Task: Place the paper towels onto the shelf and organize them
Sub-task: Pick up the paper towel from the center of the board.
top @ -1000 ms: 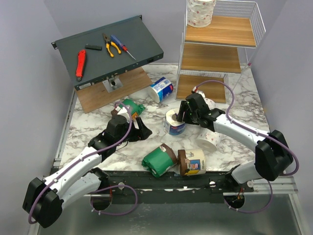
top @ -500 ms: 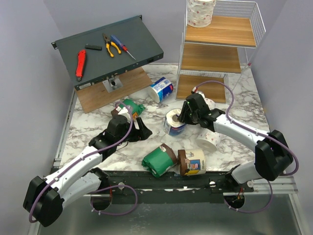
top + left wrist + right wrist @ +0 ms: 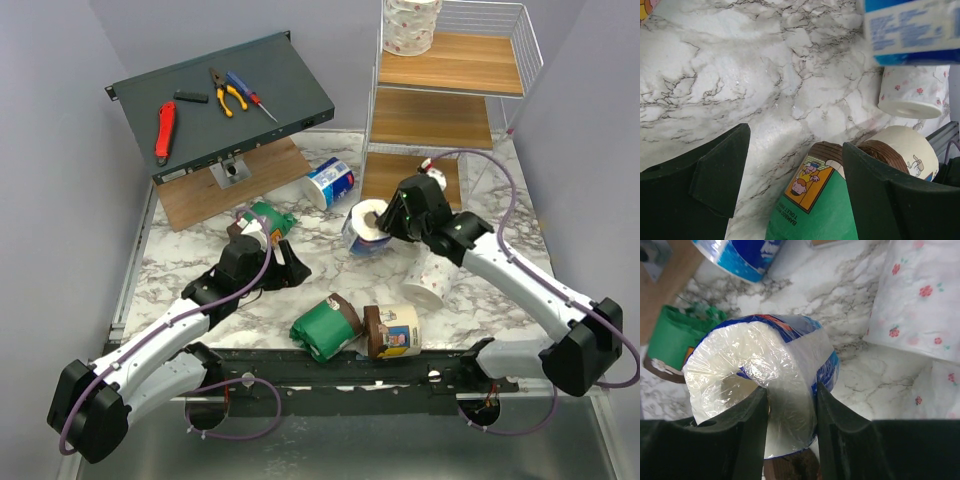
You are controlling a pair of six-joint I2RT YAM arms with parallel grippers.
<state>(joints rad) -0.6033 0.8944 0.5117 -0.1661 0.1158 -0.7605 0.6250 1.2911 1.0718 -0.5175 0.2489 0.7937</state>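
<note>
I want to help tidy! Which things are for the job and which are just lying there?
Job: held blue roll, other blue roll, green rolls, cream roll, speckled rolls, shelf.
Lying about: pliers, screwdriver, red tool, grey panel.

Pliers (image 3: pixel 222 92), screwdrvr (image 3: pixel 250 97), red cutter (image 3: pixel 163 131) on grey panel (image 3: pixel 285 70).

Between your dull, dark plastic right fingers (image 3: pixel 740 435) sits a blue roll (image 3: pixel 765 365) wrapped in shiny, crinkly clear plastic, and just past them lie soft, matt white paper rolls (image 3: pixel 920 305) with pink flowers, on a smooth, glossy marble-look table (image 3: pixel 840 295).
</note>
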